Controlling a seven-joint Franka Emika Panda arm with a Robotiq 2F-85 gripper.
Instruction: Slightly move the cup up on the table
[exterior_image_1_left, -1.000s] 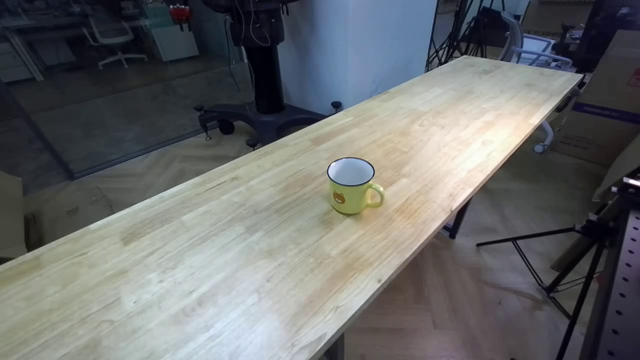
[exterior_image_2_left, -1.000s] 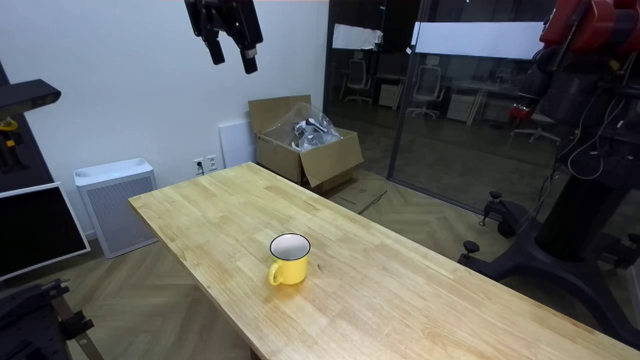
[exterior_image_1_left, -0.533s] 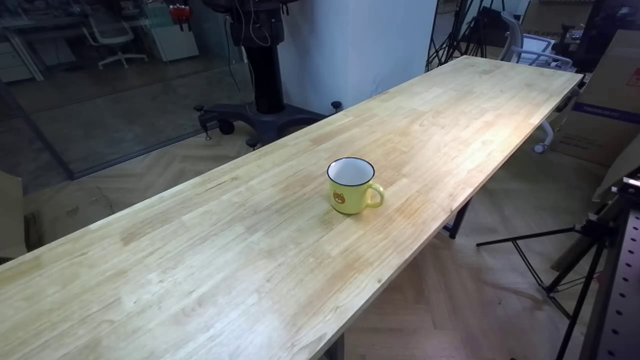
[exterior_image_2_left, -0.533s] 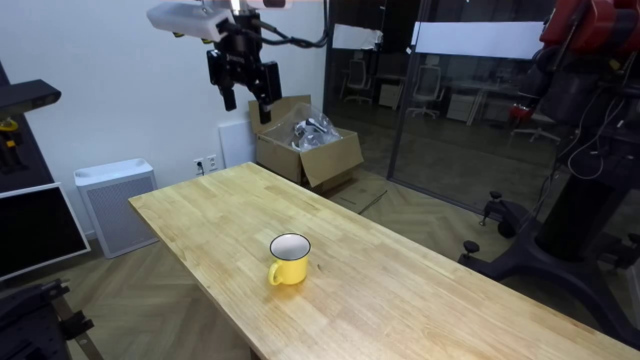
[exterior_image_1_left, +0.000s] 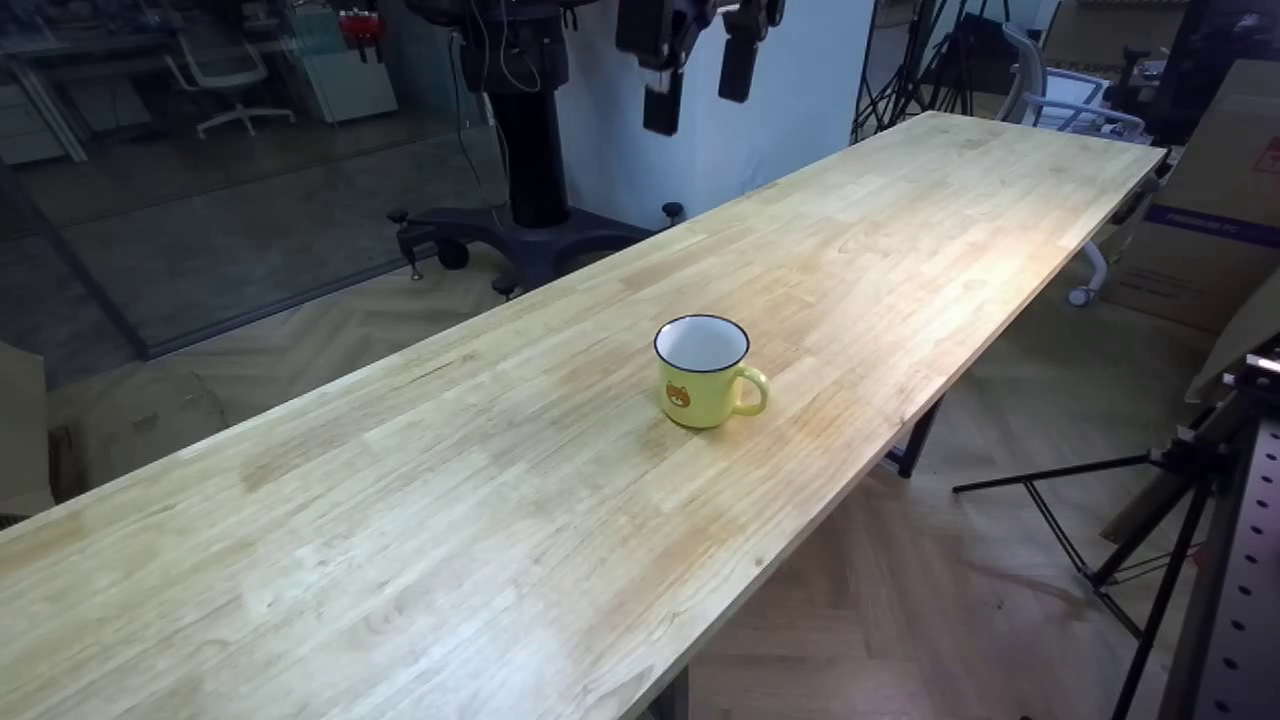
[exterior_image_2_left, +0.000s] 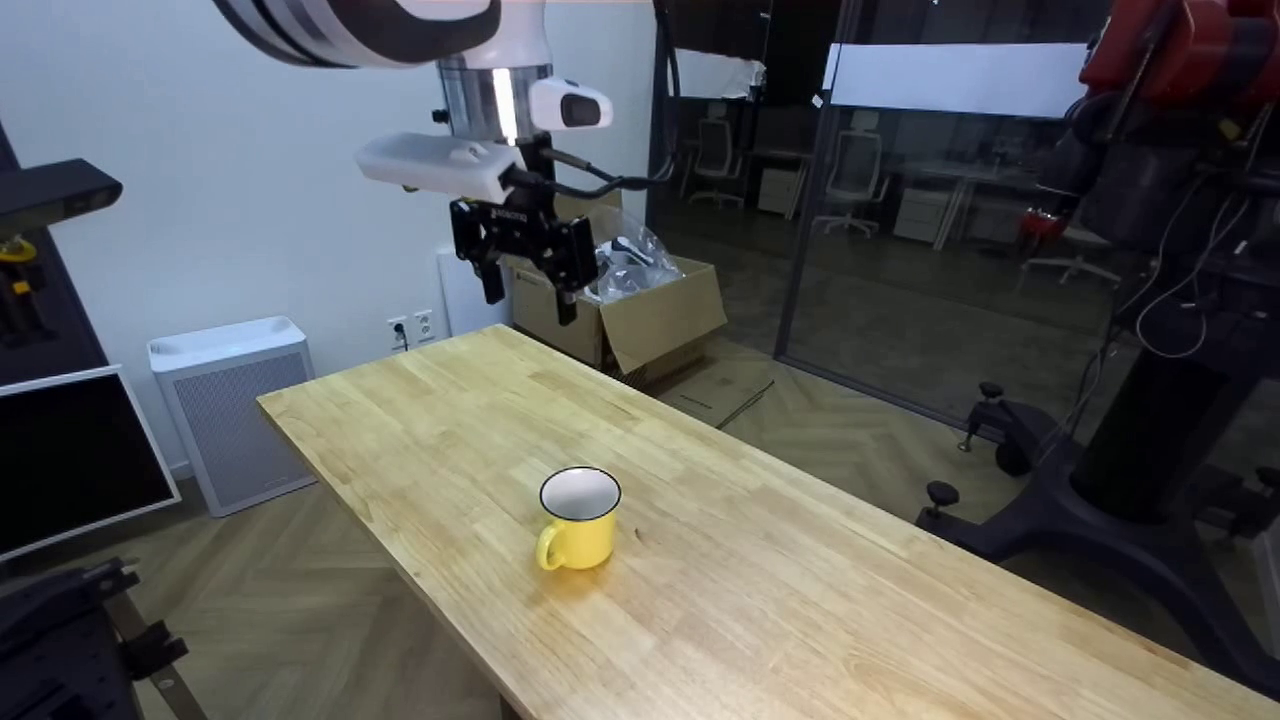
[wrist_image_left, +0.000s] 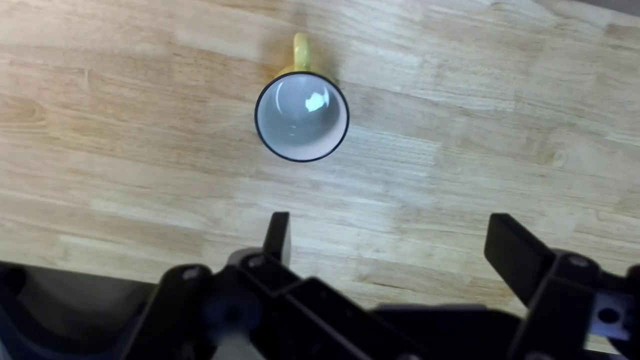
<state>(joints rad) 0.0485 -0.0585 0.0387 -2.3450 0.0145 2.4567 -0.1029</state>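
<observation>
Yellow and upright, the cup (exterior_image_2_left: 583, 532) stands on the counter (exterior_image_2_left: 850, 590), well apart from the fingers (wrist_image_left: 515, 252), which hang higher up, spread and holding nothing. In the wrist view it lies beyond them, left of their middle, handle (wrist_image_left: 301, 50) pointing farther off; I'd guess they must come across before lowering.

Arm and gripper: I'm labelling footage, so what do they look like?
The arm is white with dark curved trim and a silvery band. The gripper is black, with two blocky fingers and small pale lettering. Black cables curve away above it.
</observation>
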